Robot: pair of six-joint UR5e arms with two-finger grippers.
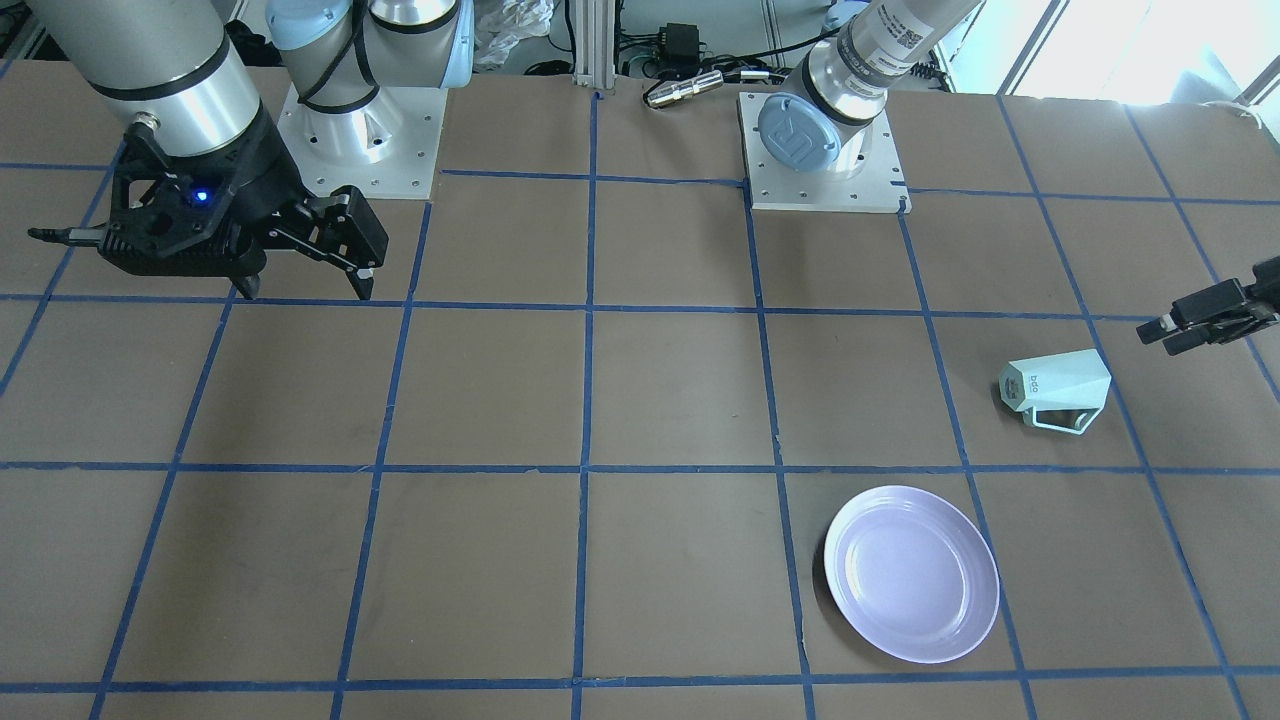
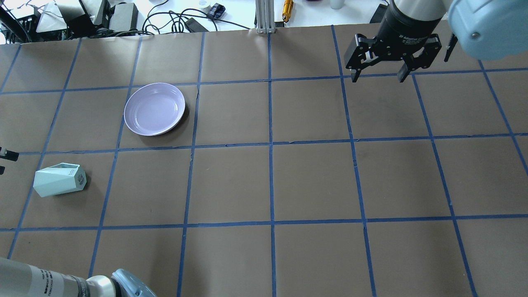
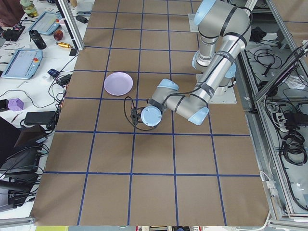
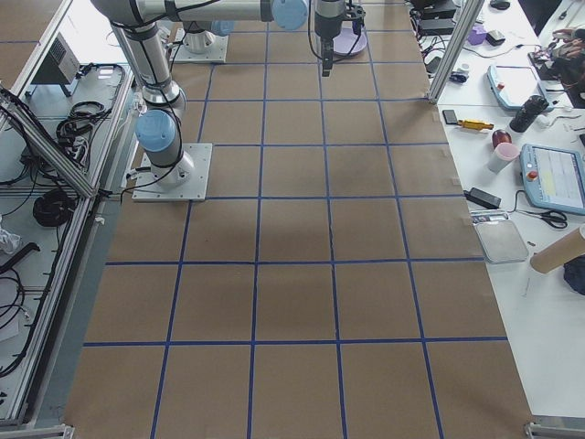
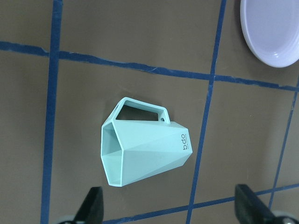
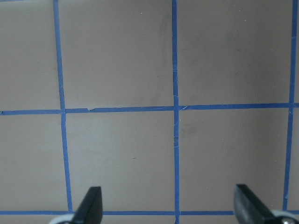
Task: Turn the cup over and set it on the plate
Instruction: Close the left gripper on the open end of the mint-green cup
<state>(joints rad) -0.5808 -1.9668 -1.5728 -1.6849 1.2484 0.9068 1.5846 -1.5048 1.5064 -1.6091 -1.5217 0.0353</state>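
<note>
Well, front-facing: the cup (image 1: 1055, 390) lies on its side, apart from the plate (image 1: 912, 573), on the plate's robot side. Left wrist: my left gripper (image 5: 170, 207) gapes wide, empty; I'd straddle the facets, clear of the handle (image 5: 140, 109). Overhead: right gripper (image 2: 378, 76) spread, empty, well apart from the plate.

left gripper (image 5: 170, 207): jaws wide apart. right gripper (image 2: 378, 77): jaws wide apart, pointing down.

The cup (image 2: 57, 180) lies with bare table (image 2: 231, 181) on every side, the plate (image 2: 154, 109) well apart.
</note>
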